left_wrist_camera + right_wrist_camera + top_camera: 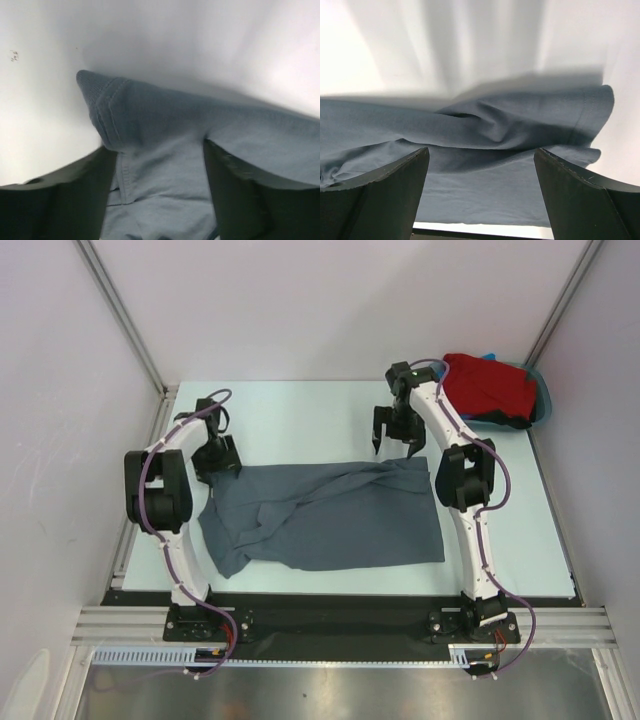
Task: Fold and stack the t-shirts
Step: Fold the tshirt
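A dark slate-grey t-shirt (320, 515) lies spread and wrinkled in the middle of the table. My left gripper (218, 455) is down at its back left corner. In the left wrist view the left gripper (156, 145) has its jaws apart, with the hemmed grey cloth (165, 120) lying between them, not pinched. My right gripper (397, 435) hangs open just behind the shirt's back right corner. In the right wrist view the right gripper (481, 150) looks down on folded grey cloth (520, 120) and holds nothing. A bright red t-shirt (490, 388) is heaped at the back right.
The red shirt sits in a teal tub (543, 400) at the table's back right corner, with dark cloth at its front edge. White walls close in the back and both sides. The pale tabletop (300, 420) shows behind the grey shirt.
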You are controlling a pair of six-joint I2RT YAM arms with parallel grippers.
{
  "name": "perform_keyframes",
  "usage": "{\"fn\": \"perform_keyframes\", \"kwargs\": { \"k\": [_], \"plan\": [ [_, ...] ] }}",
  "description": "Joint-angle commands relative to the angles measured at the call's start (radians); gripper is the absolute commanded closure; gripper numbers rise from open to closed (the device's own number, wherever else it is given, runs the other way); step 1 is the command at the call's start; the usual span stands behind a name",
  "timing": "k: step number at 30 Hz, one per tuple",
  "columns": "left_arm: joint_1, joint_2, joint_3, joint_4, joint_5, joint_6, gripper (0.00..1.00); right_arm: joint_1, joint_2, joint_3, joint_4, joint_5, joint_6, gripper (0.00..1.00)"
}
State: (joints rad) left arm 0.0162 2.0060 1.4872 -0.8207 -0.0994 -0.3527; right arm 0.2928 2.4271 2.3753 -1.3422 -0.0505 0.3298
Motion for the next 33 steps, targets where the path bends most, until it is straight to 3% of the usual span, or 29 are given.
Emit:
{"fn": "perform_keyframes", "kwargs": {
  "k": [1,7,8,17,24,33],
  "plan": [
    [0.019,0.011,0.03,0.029,0.041,-0.012,0.31,-0.012,-0.026,0.009,-0.089,0.012,0.002,0.07],
    [0.027,0.02,0.045,0.025,0.038,-0.015,0.57,-0.015,-0.022,0.007,-0.091,0.014,0.005,0.07],
    [0.028,0.019,0.051,0.022,0.03,-0.012,0.68,-0.015,-0.02,0.005,-0.092,0.015,0.005,0.07],
    [0.036,0.0,0.128,-0.015,0.01,-0.008,0.9,-0.014,-0.014,-0.004,-0.086,0.02,0.003,0.07],
    [0.062,0.071,0.241,-0.043,0.046,-0.022,0.99,-0.014,-0.003,-0.002,-0.086,0.032,-0.003,0.07],
    [0.106,0.224,0.438,-0.058,0.125,-0.051,0.94,-0.021,0.02,0.009,-0.083,0.04,-0.005,0.07]
  ]
}}
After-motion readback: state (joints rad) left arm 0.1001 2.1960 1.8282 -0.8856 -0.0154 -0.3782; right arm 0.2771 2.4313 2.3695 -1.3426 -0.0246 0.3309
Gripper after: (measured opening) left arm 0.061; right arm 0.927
